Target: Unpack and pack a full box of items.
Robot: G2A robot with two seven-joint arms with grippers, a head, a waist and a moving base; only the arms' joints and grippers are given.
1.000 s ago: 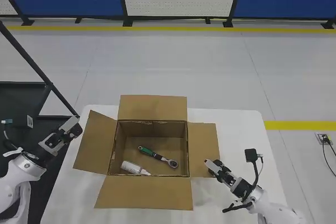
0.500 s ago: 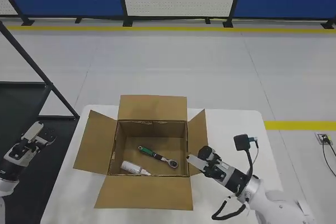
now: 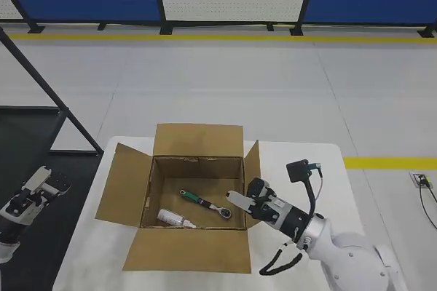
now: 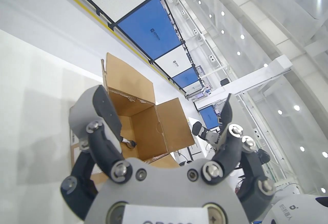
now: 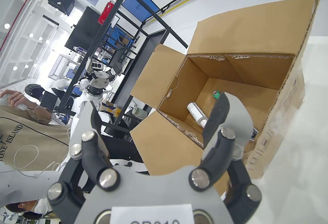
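Note:
An open cardboard box stands in the middle of the white table. On its floor lie a green-handled ratchet wrench and a white bottle. My right gripper is open at the box's right rim, against the right flap, which stands nearly upright. In the right wrist view, between the open fingers, I see the bottle and the wrench's green handle. My left gripper hangs open and empty beyond the table's left edge. From there the left wrist view looks into the box at the wrench head.
The box's other flaps lie spread outward at the left, far and near sides. A black metal frame and a dark floor area sit left of the table. Bare table surface lies right of the box.
My right gripper moved left from the table's right part to the box rim and lifted the right flap from flat to nearly upright. My left gripper drew back left, away from the left flap.

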